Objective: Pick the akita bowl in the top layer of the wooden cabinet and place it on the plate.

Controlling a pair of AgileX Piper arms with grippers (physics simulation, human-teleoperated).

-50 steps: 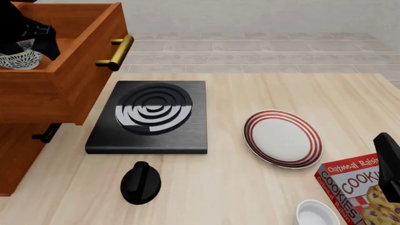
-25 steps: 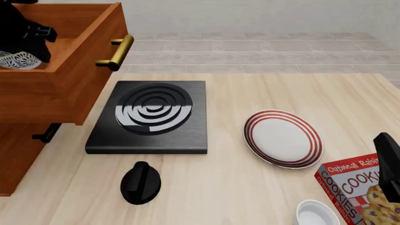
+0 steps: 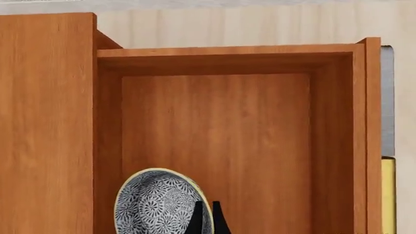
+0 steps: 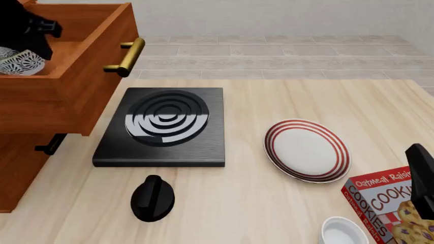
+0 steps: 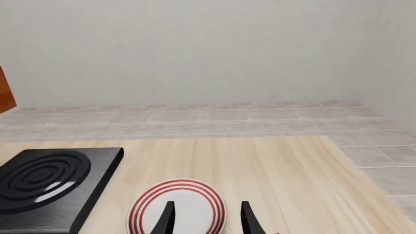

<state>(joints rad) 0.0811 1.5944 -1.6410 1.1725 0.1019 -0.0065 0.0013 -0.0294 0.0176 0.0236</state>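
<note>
The wooden cabinet (image 4: 40,107) stands at the table's left with its top drawer (image 3: 215,131) pulled out. The akita bowl (image 4: 18,61), dark blue and white, sits tilted inside that drawer. In the left wrist view my left gripper (image 3: 208,220) is shut on the rim of the akita bowl (image 3: 156,204), fingertips nearly touching. In the front view the black left arm (image 4: 27,23) hides part of the bowl. The plate (image 4: 307,150), white with red rings, lies on the table right of centre. My right gripper (image 5: 205,219) hangs open, at the right edge of the front view, to the right of the plate (image 5: 179,207), holding nothing.
A black burner plate (image 4: 162,127) lies between cabinet and plate, with a black knob-like object (image 4: 152,198) in front of it. A cookie box (image 4: 390,203) and a plain white bowl (image 4: 344,231) sit at the front right. The drawer's brass handle (image 4: 125,57) juts out.
The left gripper and the akita bowl have shifted slightly up and to the left inside the drawer, the bowl now more tilted. The right arm has not moved.
</note>
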